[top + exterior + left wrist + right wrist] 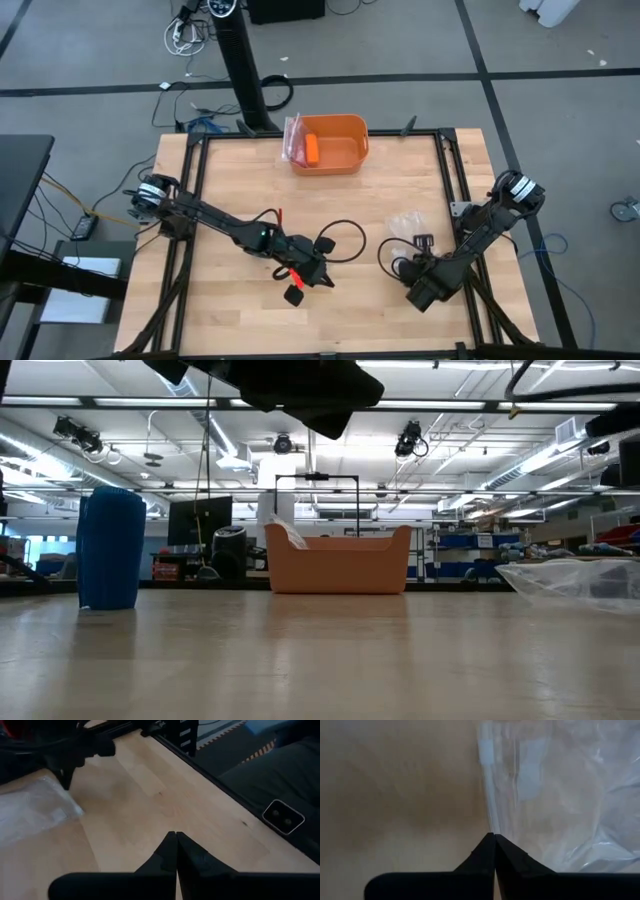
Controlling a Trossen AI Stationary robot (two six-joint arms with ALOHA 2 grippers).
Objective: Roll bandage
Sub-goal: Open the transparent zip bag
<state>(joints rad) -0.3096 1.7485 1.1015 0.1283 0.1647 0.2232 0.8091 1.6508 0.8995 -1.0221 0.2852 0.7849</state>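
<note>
The bandage (110, 548) is a compact bright blue roll that stands upright on its end on the table, at the left of the low view. It does not show in the high view. My left gripper (325, 262) is shut and empty over the middle of the table, pointing toward the table's right edge; its shut tips show in the left wrist view (175, 836). My right gripper (420, 241) is shut and low over the table's right half. Its tips (494, 836) stand at the near edge of a clear plastic bag (555, 795). My right gripper's shut fingertips stand at the edge of the clear plastic bag (490, 822), pointing steeply down from the table's right side. I cannot tell whether they touch it. The bag lies flat on the table.
An orange bin (330, 143) stands at the table's far edge with a small orange cylinder (312, 149) and some plastic in it. The clear bag (408, 223) lies right of centre. A black frame (452, 180) runs around the tabletop. Loose cables (345, 240) hang by the arms.
</note>
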